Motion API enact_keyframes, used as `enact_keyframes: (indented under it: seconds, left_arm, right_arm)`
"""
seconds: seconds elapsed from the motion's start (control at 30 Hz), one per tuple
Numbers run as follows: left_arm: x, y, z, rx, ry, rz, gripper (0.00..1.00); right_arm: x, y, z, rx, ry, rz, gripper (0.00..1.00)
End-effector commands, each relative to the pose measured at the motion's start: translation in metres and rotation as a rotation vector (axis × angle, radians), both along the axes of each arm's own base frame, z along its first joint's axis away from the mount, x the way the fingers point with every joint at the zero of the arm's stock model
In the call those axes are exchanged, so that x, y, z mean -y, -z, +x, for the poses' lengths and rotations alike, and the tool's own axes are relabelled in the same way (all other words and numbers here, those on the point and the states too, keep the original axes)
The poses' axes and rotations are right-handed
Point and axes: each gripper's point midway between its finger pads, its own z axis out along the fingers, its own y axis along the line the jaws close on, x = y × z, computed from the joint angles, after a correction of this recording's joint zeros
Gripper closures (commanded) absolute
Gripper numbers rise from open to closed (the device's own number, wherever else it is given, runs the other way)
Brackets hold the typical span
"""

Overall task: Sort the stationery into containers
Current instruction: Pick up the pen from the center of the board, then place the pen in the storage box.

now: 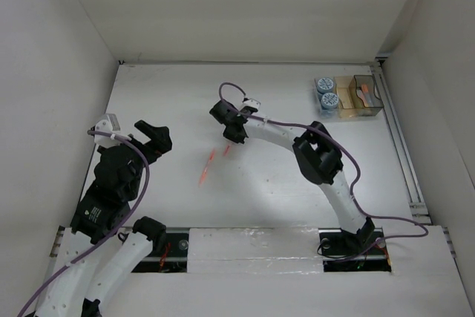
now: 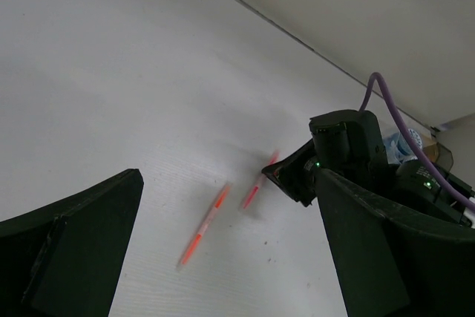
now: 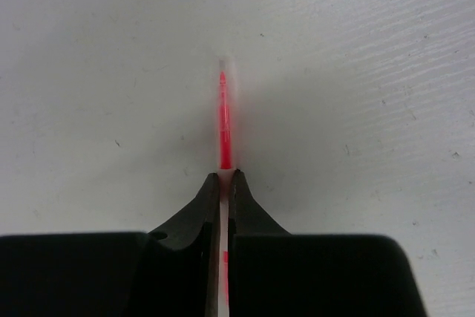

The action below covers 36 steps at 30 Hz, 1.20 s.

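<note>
1. Table (image 1: pixel 297 206): judged well along but not finished. Only two pens show loose on it, both by the right gripper. The other visible stationery is already boxed.
2. Organiser (image 1: pixel 369 113): three joined compartments. It sits well apart from the right gripper, off to its right and farther from the arm bases.
3. Right gripper (image 3: pixel 225 183): the jaws are pinched tight on the middle of the red pen (image 3: pixel 224 120). The pen's tip sticks out ahead of the fingers and lies on or very close to the table. Judged step in hand: the grasp is made and the lift and carry to the organiser are not yet done.
4. Left gripper (image 1: pixel 157 136): fingers spread wide with nothing between them. It is parked to the left of the right gripper, away from both pens.
5. Pots (image 1: pixel 324 85): two blue-and-white pots fill the organiser compartment nearest the right gripper, one behind the other.
6. Middle amber compartment: it holds something yellowish; I cannot tell what kind of piece it is.
7. Farthest compartment from the right gripper: an orange-and-white slim piece lies inside.
8. Orange pen (image 1: pixel 205 170): it lies flat just beside the right gripper, between the two grippers, and nothing is touching it. Judged to be the last item left once the red pen is placed.
</note>
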Motion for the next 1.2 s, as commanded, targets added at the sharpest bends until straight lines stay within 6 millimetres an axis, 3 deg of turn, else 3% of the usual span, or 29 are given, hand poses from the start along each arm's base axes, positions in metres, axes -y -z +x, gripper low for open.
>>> enact_keyframes:
  seconds: [0.0,0.13,0.23,0.27,0.3,0.37,0.4,0.47,0.5,0.53,0.57,0.7,0.8,0.9,1.03,1.17]
  left_arm:
    - [-0.001,-0.009,-0.002,0.032,-0.003,-0.011,0.00]
    - [-0.001,-0.009,-0.002,0.032,-0.003,-0.011,0.00]
    - [-0.001,-0.009,-0.002,0.032,-0.003,-0.011,0.00]
    - [-0.001,-0.009,-0.002,0.032,-0.003,-0.011,0.00]
    - [-0.001,-0.009,-0.002,0.032,-0.003,-0.011,0.00]
    - [-0.001,-0.011,-0.001,0.040,-0.003,-0.015,0.00]
    - [-0.001,-0.011,-0.001,0.040,-0.003,-0.015,0.00]
    - [0.000,-0.011,-0.001,0.039,0.006,-0.017,0.00]
    - [0.003,-0.009,0.000,0.038,0.019,-0.009,0.00]
    - [0.003,-0.009,0.000,0.038,0.019,-0.009,0.00]
    - [0.004,-0.008,0.000,0.037,0.028,-0.011,0.00]
    - [0.005,-0.008,0.002,0.035,0.030,-0.001,0.00]
    - [0.007,-0.008,0.002,0.034,0.039,-0.003,0.00]
    - [0.007,-0.008,0.002,0.034,0.039,-0.003,0.00]
    - [0.008,-0.010,0.002,0.042,0.049,0.000,0.00]
    - [0.008,-0.010,0.002,0.042,0.049,0.000,0.00]
  right_arm:
    - [0.025,0.025,0.002,-0.053,0.029,-0.037,0.99]
    - [0.053,0.002,0.021,-0.019,0.077,-0.025,1.00]
    - [0.078,-0.050,0.048,0.092,0.064,-0.060,1.00]
    - [0.082,-0.085,0.057,0.158,0.042,-0.036,1.00]
    - [0.092,-0.103,0.064,0.196,-0.034,-0.084,1.00]
    - [0.115,-0.130,0.082,0.252,-0.081,-0.051,1.00]
    - [0.128,-0.160,0.085,0.309,-0.161,-0.065,1.00]
    - [0.162,-0.178,0.103,0.377,-0.217,-0.018,1.00]
    - [0.176,-0.200,0.106,0.434,-0.243,-0.015,1.00]
    - [0.195,-0.206,0.110,0.446,-0.276,-0.064,1.00]
    - [0.229,-0.206,0.120,0.442,-0.250,-0.089,1.00]
    - [0.294,-0.231,0.136,0.504,-0.317,-0.199,1.00]
    - [0.334,-0.228,0.144,0.477,-0.334,-0.292,1.00]
    - [0.345,-0.218,0.151,0.507,-0.407,-0.300,1.00]
    - [0.389,-0.197,0.161,0.456,-0.373,-0.292,1.00]
    - [0.424,-0.203,0.166,0.456,-0.303,-0.321,1.00]
